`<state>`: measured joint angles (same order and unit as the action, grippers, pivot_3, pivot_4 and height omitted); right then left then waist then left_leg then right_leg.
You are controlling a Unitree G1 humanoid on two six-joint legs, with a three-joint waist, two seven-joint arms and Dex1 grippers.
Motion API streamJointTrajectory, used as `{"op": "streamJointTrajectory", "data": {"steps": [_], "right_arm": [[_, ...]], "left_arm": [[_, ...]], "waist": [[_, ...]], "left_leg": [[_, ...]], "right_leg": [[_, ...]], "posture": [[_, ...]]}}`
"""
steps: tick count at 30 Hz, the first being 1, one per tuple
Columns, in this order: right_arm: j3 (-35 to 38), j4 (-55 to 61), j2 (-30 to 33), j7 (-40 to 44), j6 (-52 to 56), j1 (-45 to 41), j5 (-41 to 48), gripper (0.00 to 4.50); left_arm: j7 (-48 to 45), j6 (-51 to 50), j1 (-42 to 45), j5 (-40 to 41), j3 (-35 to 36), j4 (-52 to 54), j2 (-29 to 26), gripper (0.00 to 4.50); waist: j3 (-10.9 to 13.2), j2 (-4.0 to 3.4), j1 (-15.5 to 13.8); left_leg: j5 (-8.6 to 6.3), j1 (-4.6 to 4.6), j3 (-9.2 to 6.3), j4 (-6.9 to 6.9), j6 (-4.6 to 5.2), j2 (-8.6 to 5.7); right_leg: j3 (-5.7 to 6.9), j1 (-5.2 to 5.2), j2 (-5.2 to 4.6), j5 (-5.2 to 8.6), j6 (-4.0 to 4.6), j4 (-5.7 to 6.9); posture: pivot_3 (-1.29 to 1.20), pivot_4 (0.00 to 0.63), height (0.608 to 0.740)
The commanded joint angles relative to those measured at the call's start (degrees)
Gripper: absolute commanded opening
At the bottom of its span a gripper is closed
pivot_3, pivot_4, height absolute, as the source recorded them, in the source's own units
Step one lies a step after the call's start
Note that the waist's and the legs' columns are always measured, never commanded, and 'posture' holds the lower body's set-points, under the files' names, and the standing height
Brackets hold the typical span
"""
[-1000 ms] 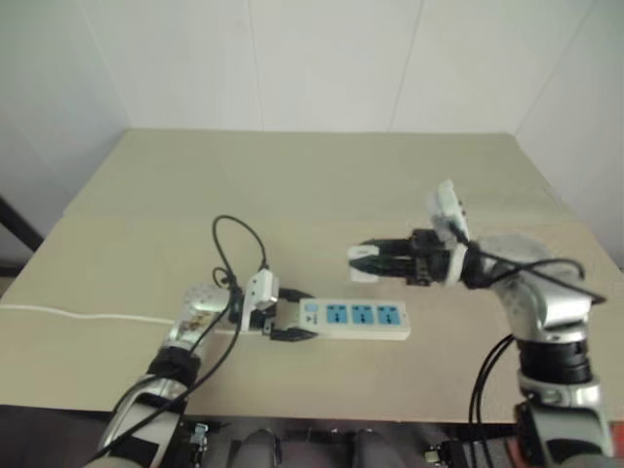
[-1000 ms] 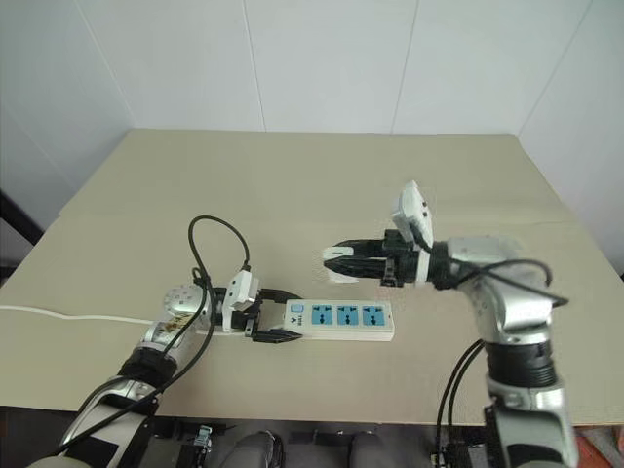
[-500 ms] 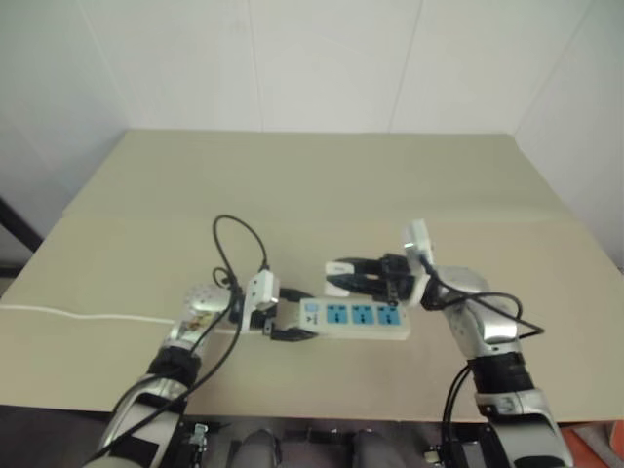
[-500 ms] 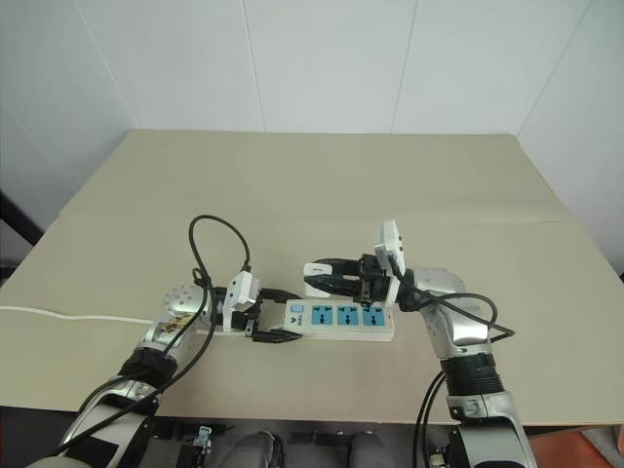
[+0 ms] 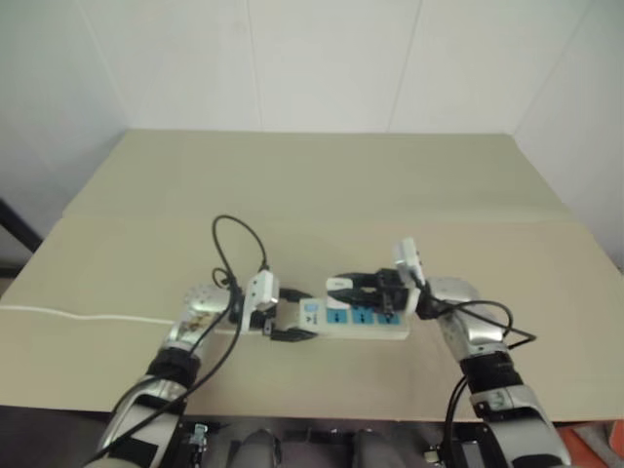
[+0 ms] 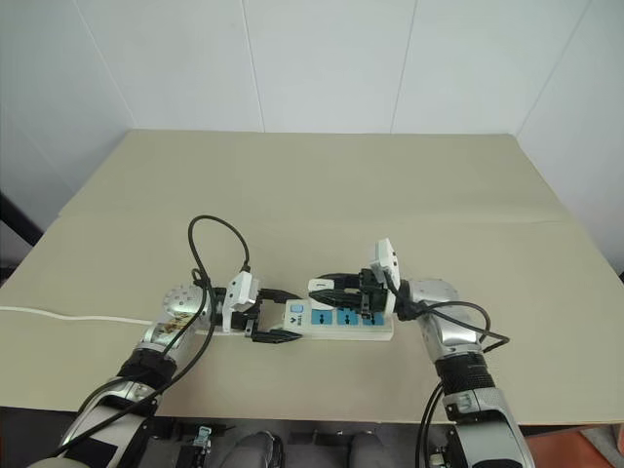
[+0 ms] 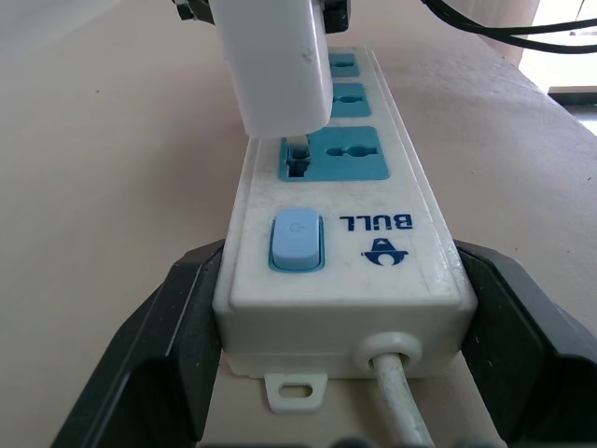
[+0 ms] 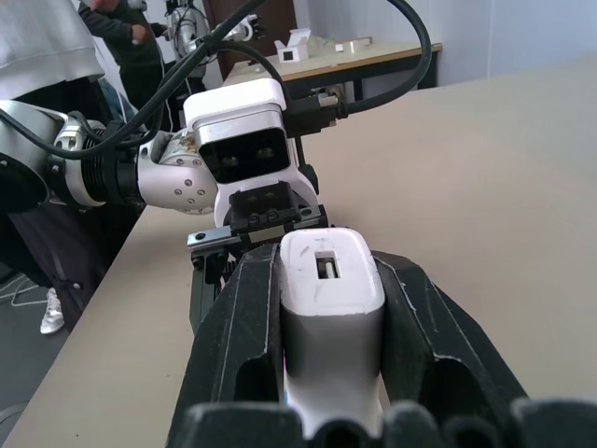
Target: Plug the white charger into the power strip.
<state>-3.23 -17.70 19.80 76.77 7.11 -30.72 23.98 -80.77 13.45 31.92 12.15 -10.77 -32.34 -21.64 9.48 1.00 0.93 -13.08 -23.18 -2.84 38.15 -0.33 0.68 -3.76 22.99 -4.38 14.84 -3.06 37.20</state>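
The power strip lies on the table, a long white bar with blue socket faces and a blue switch at its left end. My left gripper is shut on that switch end, with a black finger pressed against each long side. My right gripper is shut on the white charger and points left, level over the strip. The charger hangs right over the socket nearest the switch, its lower edge just above the socket face. One of its prongs shows at the socket.
The strip's white cord runs left off the tan table. A black cable loop arches over my left wrist. Beyond the table, the right wrist view shows a person and another table.
My right gripper has come down and to the left with the charger, from above the table to just over the strip's first socket. The left gripper and the strip have kept still.
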Motion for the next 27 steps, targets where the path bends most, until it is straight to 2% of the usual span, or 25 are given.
{"op": "streamJointTrajectory", "data": {"steps": [1, 27], "right_arm": [[0.65, -0.64, -0.14, 0.25, -2.68, -1.25, 0.11, 1.13], [-1.2, -2.2, 0.78, 2.01, -10.12, 0.98, -2.62, 1.13]], "left_arm": [[-0.62, -0.51, 0.01, -0.98, -0.92, 1.1, -0.81, 3.26], [-0.37, -0.69, 0.04, -0.95, -1.12, 1.28, -0.57, 3.26]], "waist": [[0.0, 0.0, 0.0], [0.0, 0.0, 0.09]], "left_leg": [[0.0, 0.0, 0.0, 0.0, 0.0, 0.0], [0.0, 0.01, 0.0, 0.0, 0.0, 0.01]], "right_leg": [[0.0, 0.0, 0.0, 0.0, 0.0, 0.0], [-0.01, 0.0, 0.01, 0.0, 0.0, 0.01]], "posture": [[0.0, 0.15, 0.74], [0.0, 0.15, 0.74]]}}
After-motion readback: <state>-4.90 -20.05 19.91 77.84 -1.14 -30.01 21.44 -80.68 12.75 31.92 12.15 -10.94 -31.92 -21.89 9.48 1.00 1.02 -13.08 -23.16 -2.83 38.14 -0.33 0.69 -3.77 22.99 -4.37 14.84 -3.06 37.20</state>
